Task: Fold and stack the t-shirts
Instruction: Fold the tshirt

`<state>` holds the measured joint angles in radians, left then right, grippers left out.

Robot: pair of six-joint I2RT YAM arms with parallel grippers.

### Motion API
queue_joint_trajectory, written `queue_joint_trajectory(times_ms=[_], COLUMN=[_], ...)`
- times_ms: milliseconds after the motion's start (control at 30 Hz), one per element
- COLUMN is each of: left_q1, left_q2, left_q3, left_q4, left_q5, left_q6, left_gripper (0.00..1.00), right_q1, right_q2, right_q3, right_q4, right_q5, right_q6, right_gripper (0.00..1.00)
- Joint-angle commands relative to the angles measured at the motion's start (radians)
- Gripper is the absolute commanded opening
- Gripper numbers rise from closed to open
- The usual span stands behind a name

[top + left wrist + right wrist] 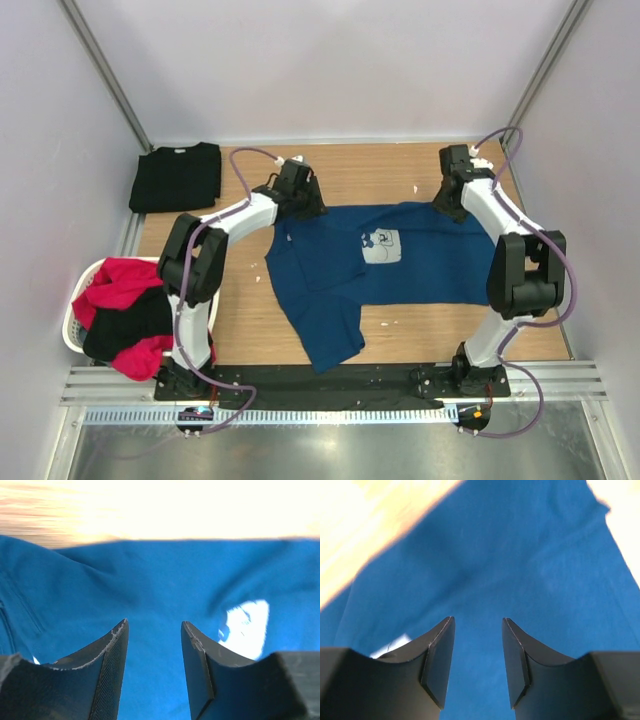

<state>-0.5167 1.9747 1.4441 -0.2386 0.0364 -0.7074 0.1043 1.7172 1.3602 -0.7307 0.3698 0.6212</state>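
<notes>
Top view first: folded black tee [176, 176] already parked flat in the far left corner of the surface [440, 330], so counting that as one done. Navy tee [400, 270] spread out mid-surface, print [381, 246] face up, a flap [328, 340] trailing toward the near edge, no proper fold in it yet by the look of it. Off the left edge, white basket [72, 330] with a red tee [125, 280] and a second black tee [125, 322] bunched up inside, not started on. Left tool [297, 190] down at the navy tee's far left corner, right tool [455, 185] at its far right corner. Left wrist view: left tool [152, 625] parted, nothing pinched in it, just blue cloth below, the pale print off to the right and bare wood past the cloth edge. Right wrist view: same story, right tool [477, 620] spread and empty over blue cloth, wood showing in both upper corners. Guessing roughly a quarter of the way: one tee folded, navy one laid out and waiting for its first fold, then two more to pull from the basket, fold and pile up.
</notes>
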Motion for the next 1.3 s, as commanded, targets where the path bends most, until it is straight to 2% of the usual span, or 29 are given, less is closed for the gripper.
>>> queue_joint_trajectory(times_ms=[0,267,400,567,800,933,1067,1267], left_q1=[0.007,0.021,0.047,0.093,0.122,0.141,0.179,0.237], left_q2=[0.059,0.128,0.138,0.174,0.309,0.377,0.412,0.481], left_q3=[0.036,0.036,0.052,0.136,0.341,0.426,0.482,0.614], left_q4=[0.001,-0.048,-0.141,-0.255,-0.332,-0.361,-0.383,-0.395], left_q5=[-0.116,-0.191,-0.266,-0.319,-0.276,-0.271,-0.263,-0.26], left_q6=[-0.075,-0.207,-0.27,-0.299,-0.242,-0.239,-0.245,-0.207], left_gripper=[0.47,0.47,0.47,0.46,0.45,0.45,0.45,0.45], right_q1=[-0.049,-0.14,-0.172,-0.224,-0.219,-0.198,-0.186,-0.178], right_q2=[0.064,0.258,0.323,0.367,0.415,0.478,0.623,0.693], right_q3=[0.011,0.112,0.125,0.129,0.194,0.293,0.465,0.612], right_q4=[0.227,0.278,0.263,0.258,0.298,0.323,0.234,0.205], right_q5=[-0.031,-0.074,-0.065,-0.077,-0.184,-0.212,-0.207,-0.209], right_q6=[-0.087,-0.173,-0.181,-0.199,-0.244,-0.265,-0.253,-0.236], right_gripper=[0.49,0.49,0.49,0.49,0.49,0.52,0.53,0.53])
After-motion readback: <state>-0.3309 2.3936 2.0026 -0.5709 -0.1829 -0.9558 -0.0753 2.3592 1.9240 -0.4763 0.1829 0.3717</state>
